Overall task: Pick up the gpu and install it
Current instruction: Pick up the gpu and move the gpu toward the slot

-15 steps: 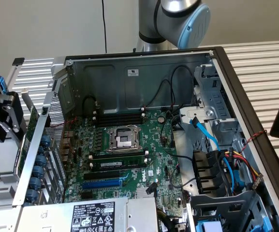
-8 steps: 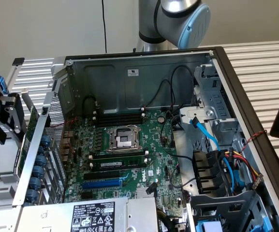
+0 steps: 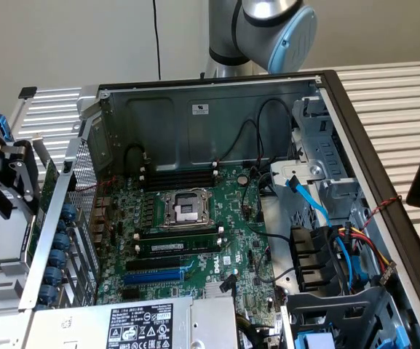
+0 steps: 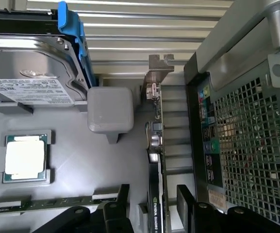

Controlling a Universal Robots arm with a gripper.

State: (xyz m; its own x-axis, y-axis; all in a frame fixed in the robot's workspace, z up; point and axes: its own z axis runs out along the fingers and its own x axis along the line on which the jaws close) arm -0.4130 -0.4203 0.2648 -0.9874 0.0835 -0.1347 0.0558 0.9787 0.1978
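The gpu (image 4: 156, 145) stands on edge in a grey tray (image 4: 72, 170), its silver end bracket (image 4: 157, 73) at one end and its black shroud between my fingers. My gripper (image 4: 152, 208) is open, with one black finger (image 4: 116, 209) on each side of the card and a gap left to both. In the exterior view the gripper (image 3: 7, 182) hangs just outside the case's perforated rear wall, at the exterior view's left, beside the green edge of the gpu (image 3: 50, 190). The motherboard (image 3: 195, 233) lies in the open case with a blue slot (image 3: 155, 276) free.
The tray also holds a hard drive (image 4: 28, 68) in a blue bracket, a CPU (image 4: 25, 158), a memory stick (image 4: 47, 204) and a grey block (image 4: 109, 114). The case's rear grille (image 4: 246, 150) stands close beside the card. Cables (image 3: 319, 211) and a power supply (image 3: 140, 323) crowd the case.
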